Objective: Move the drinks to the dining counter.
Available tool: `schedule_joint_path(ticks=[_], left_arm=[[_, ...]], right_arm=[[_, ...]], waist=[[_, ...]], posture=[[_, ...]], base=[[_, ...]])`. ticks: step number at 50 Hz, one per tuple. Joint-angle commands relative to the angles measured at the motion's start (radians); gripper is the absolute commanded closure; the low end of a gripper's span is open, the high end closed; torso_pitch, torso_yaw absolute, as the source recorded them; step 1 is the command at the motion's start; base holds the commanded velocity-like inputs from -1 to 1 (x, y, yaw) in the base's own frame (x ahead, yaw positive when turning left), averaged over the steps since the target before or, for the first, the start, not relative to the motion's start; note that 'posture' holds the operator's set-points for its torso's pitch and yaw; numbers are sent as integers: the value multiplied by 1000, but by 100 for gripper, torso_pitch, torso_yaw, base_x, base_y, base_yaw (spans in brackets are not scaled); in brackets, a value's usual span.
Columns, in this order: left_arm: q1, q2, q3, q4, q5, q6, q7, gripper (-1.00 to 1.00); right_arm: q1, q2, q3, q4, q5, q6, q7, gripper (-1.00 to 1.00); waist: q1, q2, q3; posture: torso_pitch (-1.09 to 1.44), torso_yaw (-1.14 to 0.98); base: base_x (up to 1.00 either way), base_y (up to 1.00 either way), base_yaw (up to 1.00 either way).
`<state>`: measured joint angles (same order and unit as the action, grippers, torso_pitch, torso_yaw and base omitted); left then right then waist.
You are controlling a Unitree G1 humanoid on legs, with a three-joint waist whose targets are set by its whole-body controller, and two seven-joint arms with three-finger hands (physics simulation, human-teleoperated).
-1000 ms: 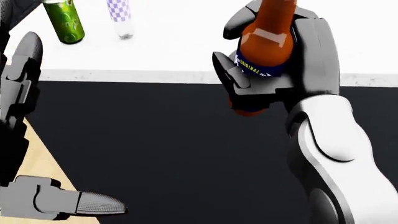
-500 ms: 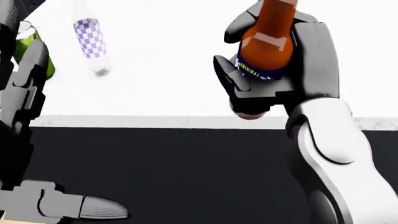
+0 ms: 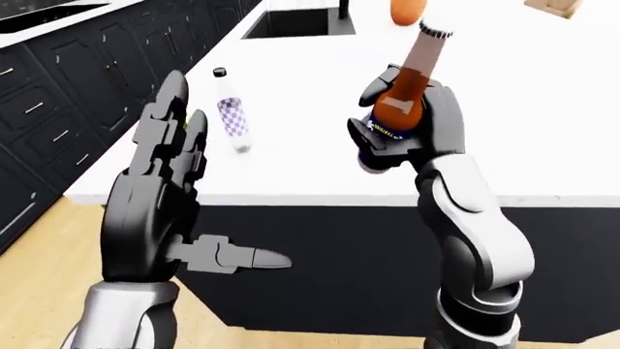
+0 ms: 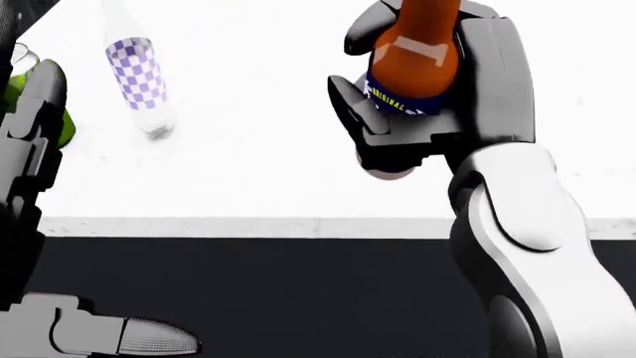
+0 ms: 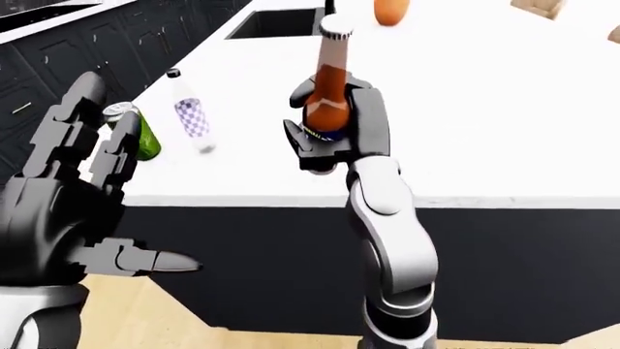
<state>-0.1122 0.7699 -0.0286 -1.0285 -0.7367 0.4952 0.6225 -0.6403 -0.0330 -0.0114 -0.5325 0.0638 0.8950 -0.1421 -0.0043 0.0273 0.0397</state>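
Observation:
My right hand (image 3: 397,138) is shut on a brown glass bottle (image 3: 407,87) with a blue label and holds it upright just above the white counter (image 3: 543,145) near its near edge. A clear bottle with a purple checked label (image 3: 230,116) stands on the counter to the left. A green can (image 5: 143,134) stands further left, partly behind my left hand. My left hand (image 3: 160,203) is open and empty, raised below the counter edge at the left.
The counter has a black side panel (image 3: 339,269) and wood floor (image 3: 38,276) below. A dark sink (image 3: 296,22) is set in the counter at the top. An orange object (image 3: 407,9) stands near it. Dark cabinets (image 3: 58,109) run along the left.
The head view has shifted so the counter top fills more of it. The bottle in my right hand now hangs over the white top instead of the black panel.

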Motion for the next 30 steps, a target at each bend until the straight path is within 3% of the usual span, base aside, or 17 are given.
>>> schedule_joint_path(ticks=[1,15,19,30], left_arm=[[-15,6,22,-19,19,-20,0,-100],[-9,-31,40,-19,39,3,-34,-100],[-11,-36,43,-19,39,7,-39,-100],[-8,-56,66,-19,42,25,-65,-100]], right_arm=[[-40,-1,-3,-19,0,-41,0,100],[-197,-14,-23,257,-17,-133,-58,100],[-273,-30,-51,377,15,-162,-70,100],[-474,-68,-68,952,21,-495,-137,100]], waist=[[1,2,-21],[-3,9,-14],[-4,12,-13],[-6,20,-23]], posture=[[0,0],[0,0],[0,0],[0,0]], base=[[0,0,0],[0,0,0],[0,0,0],[0,0,0]])
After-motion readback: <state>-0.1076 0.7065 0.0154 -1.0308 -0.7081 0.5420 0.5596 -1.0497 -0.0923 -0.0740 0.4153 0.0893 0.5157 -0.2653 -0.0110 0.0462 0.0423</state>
